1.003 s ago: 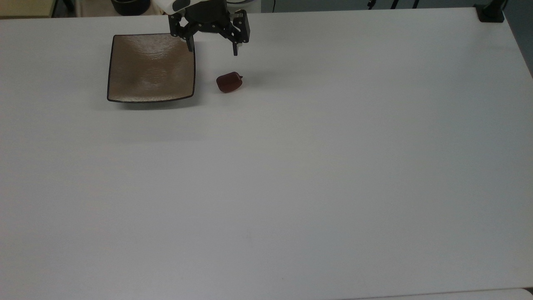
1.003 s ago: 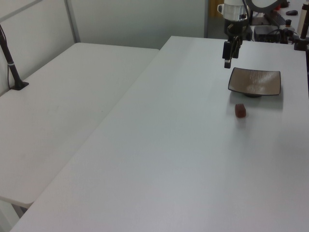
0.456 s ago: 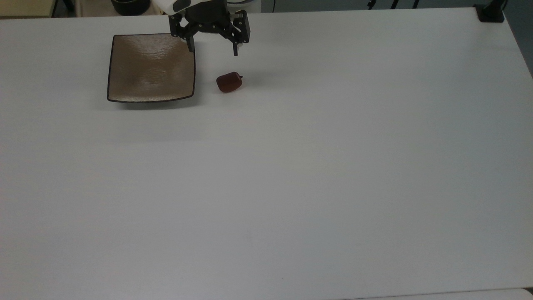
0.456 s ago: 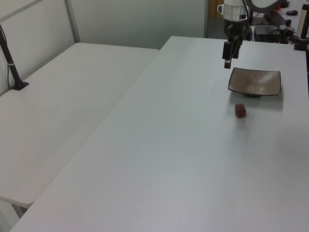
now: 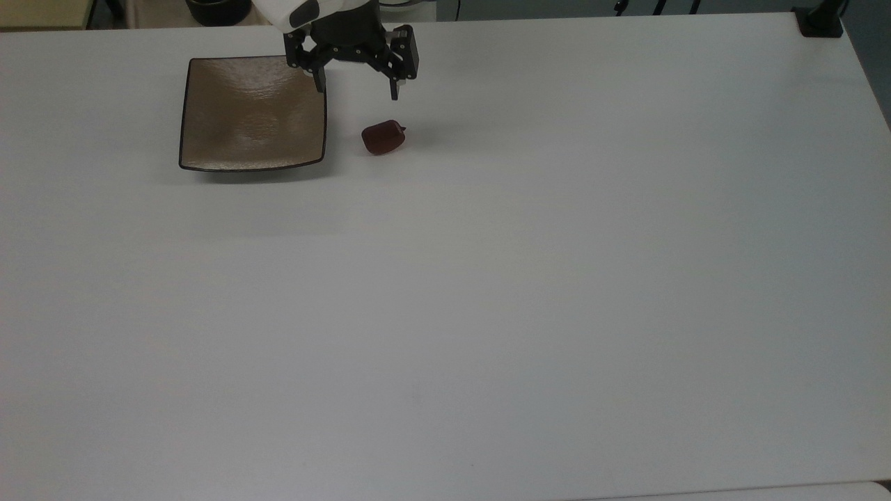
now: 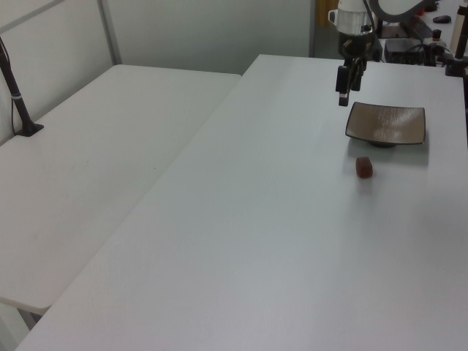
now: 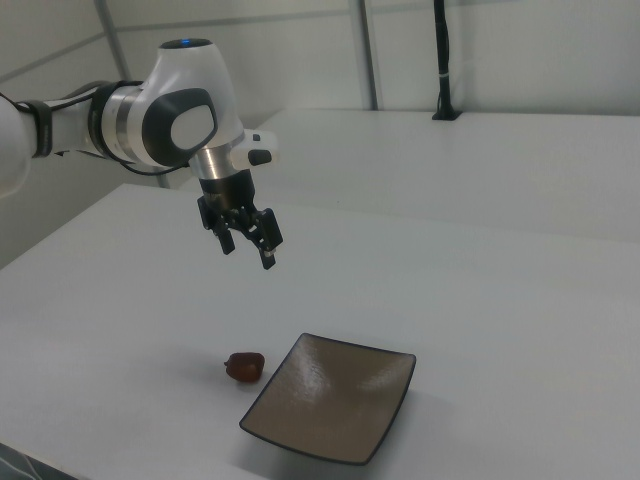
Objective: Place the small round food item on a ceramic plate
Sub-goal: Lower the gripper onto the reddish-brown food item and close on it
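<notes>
Task was barely started: food lump [image 5: 383, 137] sat untouched on the table [image 5: 487, 278], near the far edge in the top view, just beside the plate [image 5: 252, 115] but not on it. Plate held nothing. Gripper [image 5: 358, 92] hung in the air above the table, fingers apart, gripping nothing. Descent, grasp, lift and transfer onto the plate were all left, by my read.

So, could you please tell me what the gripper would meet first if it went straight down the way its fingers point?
Probably bare table. The open gripper hangs in the air, and the food item and plate appear to lie nearer the camera in the right view, though depth is hard to judge.
</notes>
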Robot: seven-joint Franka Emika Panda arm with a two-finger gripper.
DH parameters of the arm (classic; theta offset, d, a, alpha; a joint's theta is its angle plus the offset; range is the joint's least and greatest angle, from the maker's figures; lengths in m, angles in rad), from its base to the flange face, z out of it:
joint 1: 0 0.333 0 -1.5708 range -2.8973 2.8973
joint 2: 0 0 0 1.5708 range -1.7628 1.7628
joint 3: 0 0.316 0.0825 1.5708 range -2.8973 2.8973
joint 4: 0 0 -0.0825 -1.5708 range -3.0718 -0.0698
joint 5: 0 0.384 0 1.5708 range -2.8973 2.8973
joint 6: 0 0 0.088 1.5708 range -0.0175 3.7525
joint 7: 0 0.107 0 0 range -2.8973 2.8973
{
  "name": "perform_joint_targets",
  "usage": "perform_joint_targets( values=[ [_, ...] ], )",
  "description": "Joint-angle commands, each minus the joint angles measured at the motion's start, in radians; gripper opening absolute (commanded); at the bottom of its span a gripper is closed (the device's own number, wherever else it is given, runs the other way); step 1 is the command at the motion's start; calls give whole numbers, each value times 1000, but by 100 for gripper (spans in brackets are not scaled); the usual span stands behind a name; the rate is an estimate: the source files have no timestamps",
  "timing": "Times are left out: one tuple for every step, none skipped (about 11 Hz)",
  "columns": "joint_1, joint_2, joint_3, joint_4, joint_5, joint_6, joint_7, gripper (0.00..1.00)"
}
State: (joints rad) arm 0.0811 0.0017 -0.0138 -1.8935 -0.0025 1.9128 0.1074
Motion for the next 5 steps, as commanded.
perform_joint_targets(
  values=[
    [3,3,9,-30,1,75,87,100],
    [5,17,11,-36,1,77,104,100],
    [5,26,11,-39,3,86,129,100],
    [5,29,11,-61,12,97,197,100],
    [3,27,12,-71,13,97,291,100]
  ],
)
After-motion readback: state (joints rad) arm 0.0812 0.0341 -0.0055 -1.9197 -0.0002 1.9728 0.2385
